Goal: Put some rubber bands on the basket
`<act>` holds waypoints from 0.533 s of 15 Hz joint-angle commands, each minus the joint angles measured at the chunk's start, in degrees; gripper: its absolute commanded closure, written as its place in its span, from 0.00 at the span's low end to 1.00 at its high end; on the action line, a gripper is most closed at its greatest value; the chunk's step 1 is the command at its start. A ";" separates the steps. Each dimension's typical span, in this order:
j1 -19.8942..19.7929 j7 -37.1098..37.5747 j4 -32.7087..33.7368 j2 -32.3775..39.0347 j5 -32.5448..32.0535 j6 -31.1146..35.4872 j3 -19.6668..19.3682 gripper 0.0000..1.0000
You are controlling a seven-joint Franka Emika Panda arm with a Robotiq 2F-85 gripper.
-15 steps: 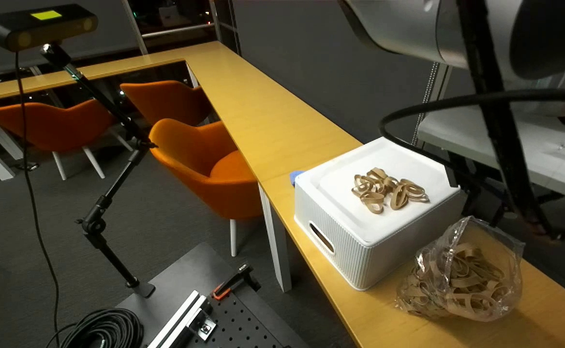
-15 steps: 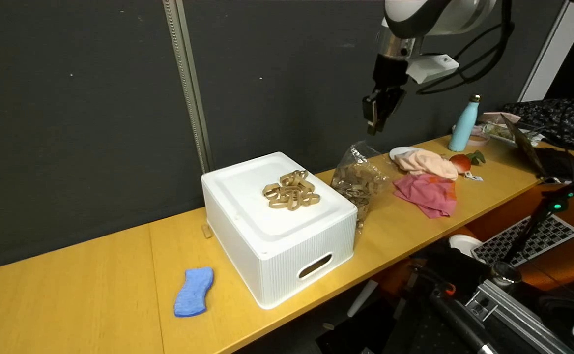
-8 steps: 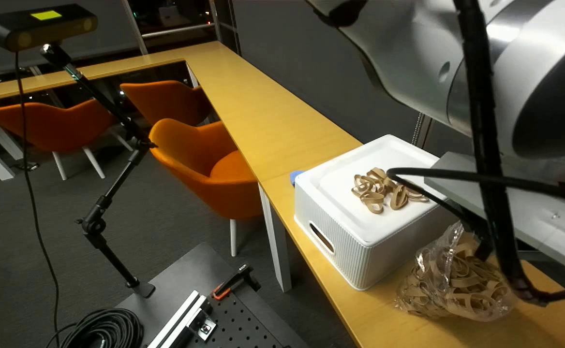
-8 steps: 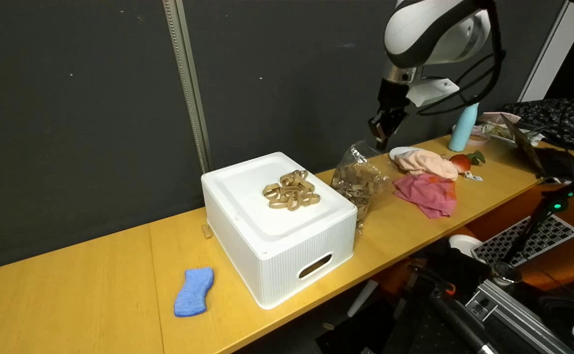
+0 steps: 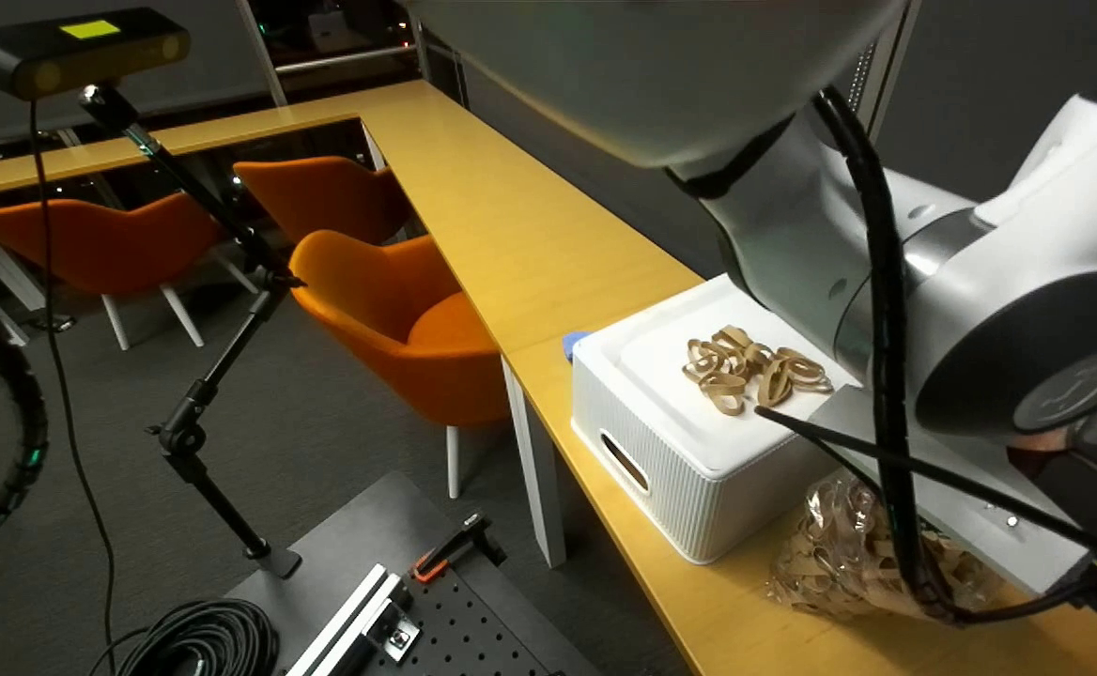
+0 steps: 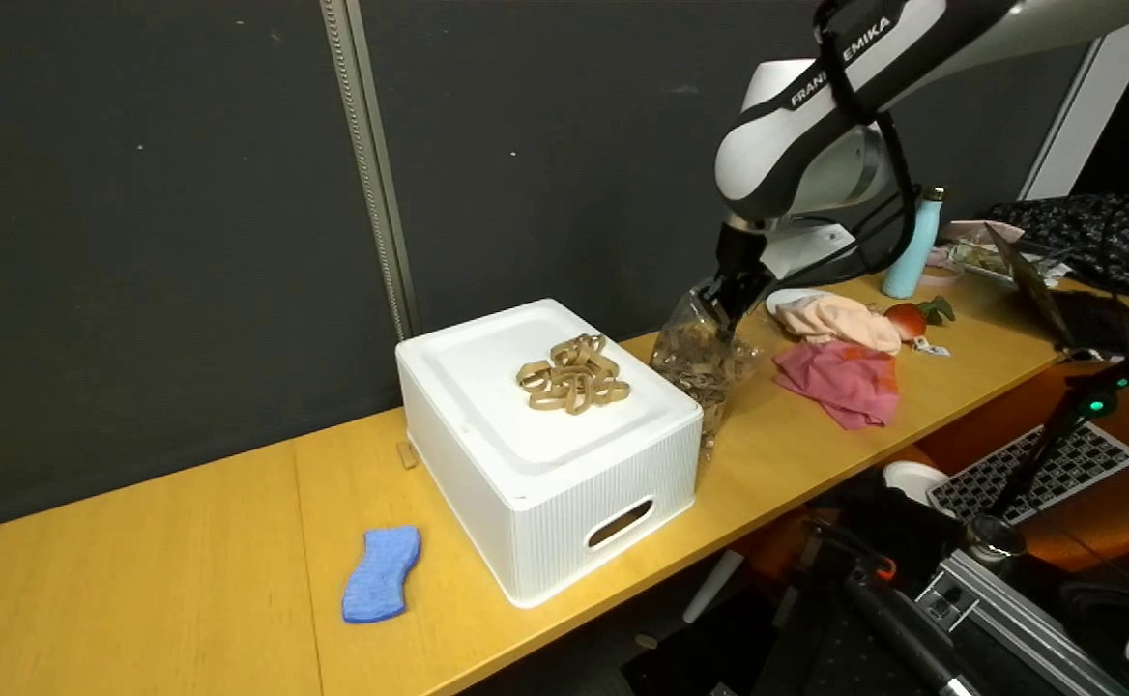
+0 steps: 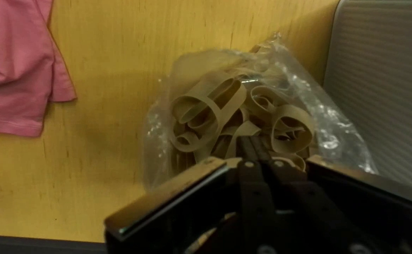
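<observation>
Gripper [image 7: 252, 143] clenched, jaws pressed together, at the mouth of a clear bag [image 7: 327, 127] of tan rubber bands [image 7: 232, 109], whether inside or just above hard to tell, more bands [image 6: 572, 379] piled atop a white basket [image 6: 555, 527] just beside the bag.

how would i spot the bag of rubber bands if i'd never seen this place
On the long wooden table, find the big white box with ribbed sides. Right beside it, on the side toward the pink cloth, sits a crinkled clear plastic bag holding many tan rubber bands. Unlike the loose pile on top of the box, this bunch sits inside see-through plastic.
</observation>
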 commanded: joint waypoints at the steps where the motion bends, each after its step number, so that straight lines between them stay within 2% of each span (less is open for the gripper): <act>1: -1.83 -1.37 2.28 3.62 1.53 3.43 1.22 1.00; 3: -2.16 -1.30 2.75 5.07 1.39 4.85 1.56 0.73; 4: -2.35 -1.28 2.99 5.73 1.32 5.45 1.75 0.68; 8: -3.12 -2.29 3.56 8.60 1.63 7.05 3.29 0.38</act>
